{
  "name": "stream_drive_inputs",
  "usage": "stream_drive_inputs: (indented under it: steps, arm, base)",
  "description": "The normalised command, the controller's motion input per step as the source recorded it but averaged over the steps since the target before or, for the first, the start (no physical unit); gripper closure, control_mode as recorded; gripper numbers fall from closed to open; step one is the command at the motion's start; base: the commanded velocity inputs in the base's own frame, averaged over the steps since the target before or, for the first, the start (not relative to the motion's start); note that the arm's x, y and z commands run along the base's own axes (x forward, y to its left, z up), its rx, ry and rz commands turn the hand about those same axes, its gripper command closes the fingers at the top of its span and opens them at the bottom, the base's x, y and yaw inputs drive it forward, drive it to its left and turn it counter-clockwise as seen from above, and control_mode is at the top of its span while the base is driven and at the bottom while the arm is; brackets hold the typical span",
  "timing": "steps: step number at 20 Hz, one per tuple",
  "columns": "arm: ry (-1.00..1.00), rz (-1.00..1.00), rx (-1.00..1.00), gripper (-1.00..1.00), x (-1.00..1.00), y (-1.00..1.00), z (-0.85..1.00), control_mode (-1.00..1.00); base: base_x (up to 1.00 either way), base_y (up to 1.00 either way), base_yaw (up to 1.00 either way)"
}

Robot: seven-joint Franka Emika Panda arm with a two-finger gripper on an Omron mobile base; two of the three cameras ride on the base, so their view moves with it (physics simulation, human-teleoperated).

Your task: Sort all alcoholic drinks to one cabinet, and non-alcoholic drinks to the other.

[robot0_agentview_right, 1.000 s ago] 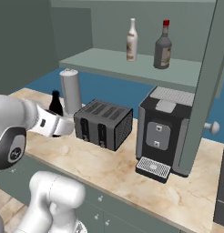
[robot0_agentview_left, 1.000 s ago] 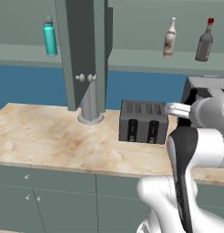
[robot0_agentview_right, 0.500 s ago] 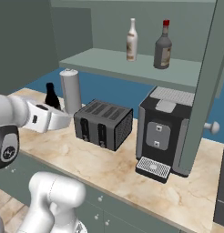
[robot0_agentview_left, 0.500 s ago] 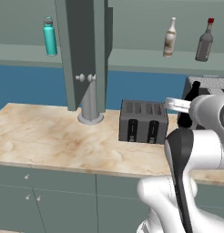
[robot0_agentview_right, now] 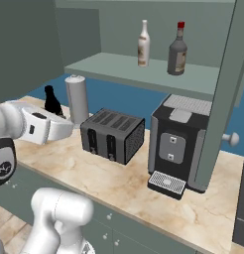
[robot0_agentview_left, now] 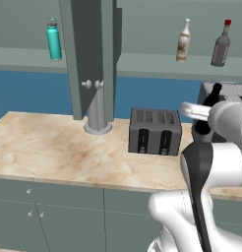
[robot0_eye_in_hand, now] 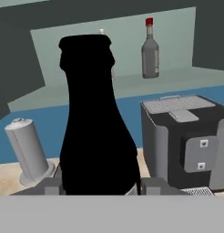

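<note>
While clamped at a tilt between the gripper [robot0_eye_in_hand: 98, 186] fingers, the small black bottle [robot0_eye_in_hand: 95, 123] rides above the counter [robot0_agentview_right: 119, 178]. Beyond it — red-capped grey bottle [robot0_eye_in_hand: 150, 50] on the shelf [robot0_eye_in_hand: 132, 86].

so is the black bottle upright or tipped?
Tipped. The black bottle leans neck-up between the pincer fingers; its neck also points up in the right base view.

Marble counter [robot0_agentview_left: 54, 147], toaster [robot0_agentview_left: 155, 131], coffee machine [robot0_agentview_right: 179, 144], shelf [robot0_agentview_right: 144, 74] with bottles

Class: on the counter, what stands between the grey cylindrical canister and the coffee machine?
In the right base view, the toaster stands between the canister and the coffee machine, with bare marble counter in front.
</note>
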Motion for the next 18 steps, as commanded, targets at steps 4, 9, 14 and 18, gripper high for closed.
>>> stream_drive_inputs:
  steps: [4, 9, 14, 18]
  arm:
    - [-0.07, 0.0, 0.0, 1.0, -0.17, 0.0, 0.04, -1.0]
    - [-0.04, 0.0, 0.0, 1.0, -0.08, 0.0, 0.0, -1.0]
    - [0.0, 0.0, 0.0, 1.0, -0.07, 0.0, -0.01, -1.0]
    - [0.0, 0.0, 0.0, 1.0, 0.0, 0.0, 0.0, 1.0]
  base:
    - [0.0, 0.0, 0.0]
    - [0.0, 0.0, 0.0]
    - [0.0, 0.0, 0.0]
    - [-0.34, 0.0, 0.0]
